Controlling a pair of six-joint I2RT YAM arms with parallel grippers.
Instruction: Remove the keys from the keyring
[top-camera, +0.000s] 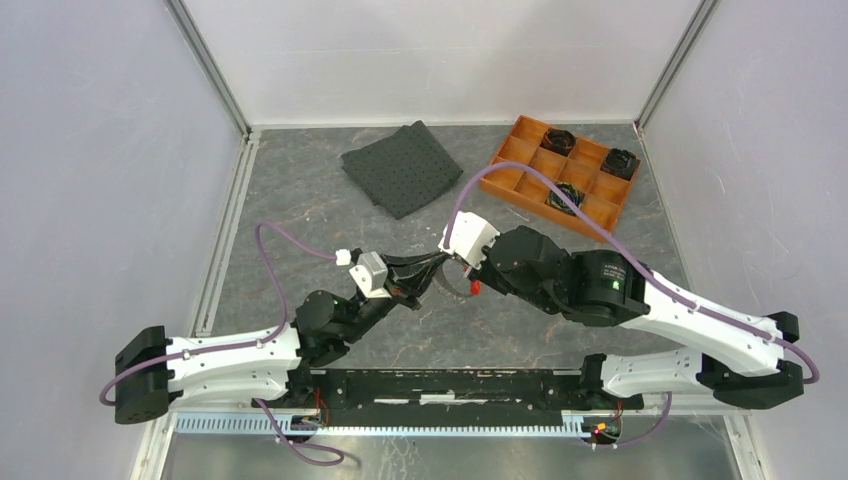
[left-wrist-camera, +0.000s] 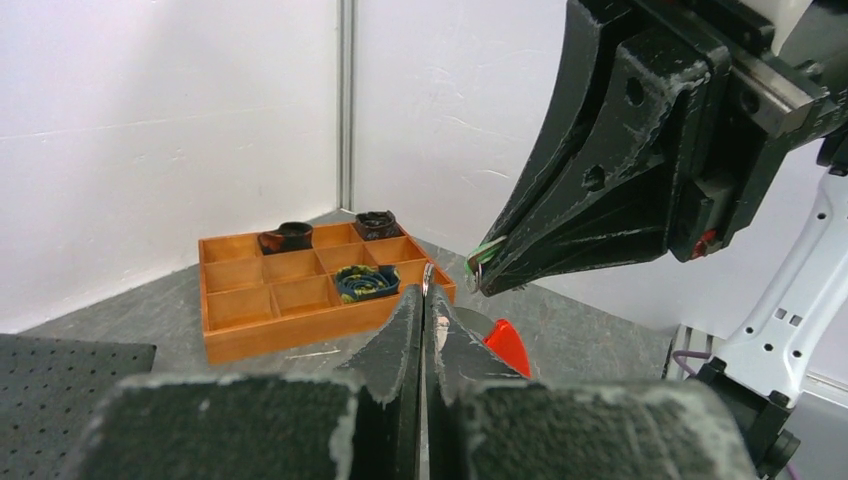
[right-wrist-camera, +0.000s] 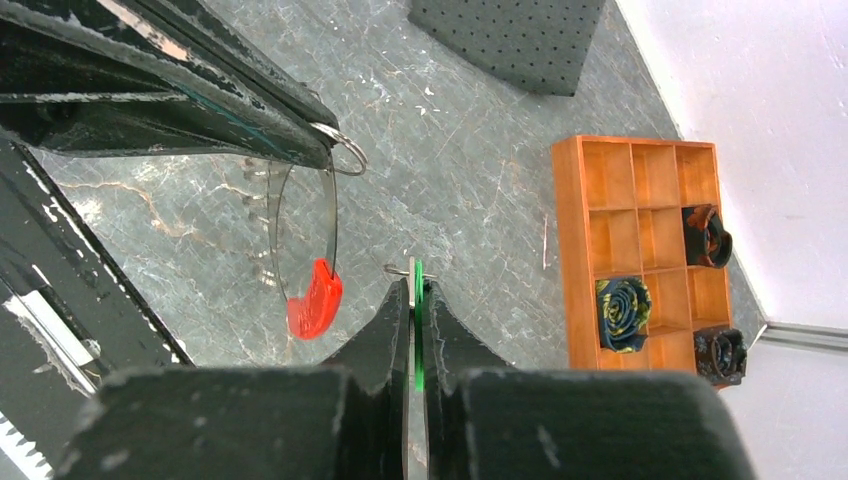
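- The grey marbled table (right-wrist-camera: 470, 180) lies well below both pincers. Any part let go will drop to it, and it may skid toward the orange wooden compartment tray (right-wrist-camera: 562, 250) at the right of the right wrist view.
- The left pincer (left-wrist-camera: 425, 305) is clenched, and only its extreme tips grasp a small metal ring (right-wrist-camera: 347, 157) at the top of the keyring. With so little contact, a sideways pull from the other arm could drag the ring out of the grip.
- The right pincer (right-wrist-camera: 412, 310) is clenched on the green key, which is held edge-on between the pads. Because the two pincers stand close together at the centre of the top view, a misjudged pull could make the fingers collide.
- The thin grey wire keyring (right-wrist-camera: 333, 215) hangs from the left pincer's tips at the upper left of the right wrist view. Excess tension could bend the wire or spring it free.
- The red plastic-headed key (right-wrist-camera: 315, 300) hangs unsupported at the bottom of the loop and has not yet been removed. It can swing, snag a finger or shift the loop.
- The green plastic-headed key (right-wrist-camera: 418, 285) sits just right of the loop. The views do not show whether it is threaded on the wire. If it is, a straight pull would strain both grips rather than free it.
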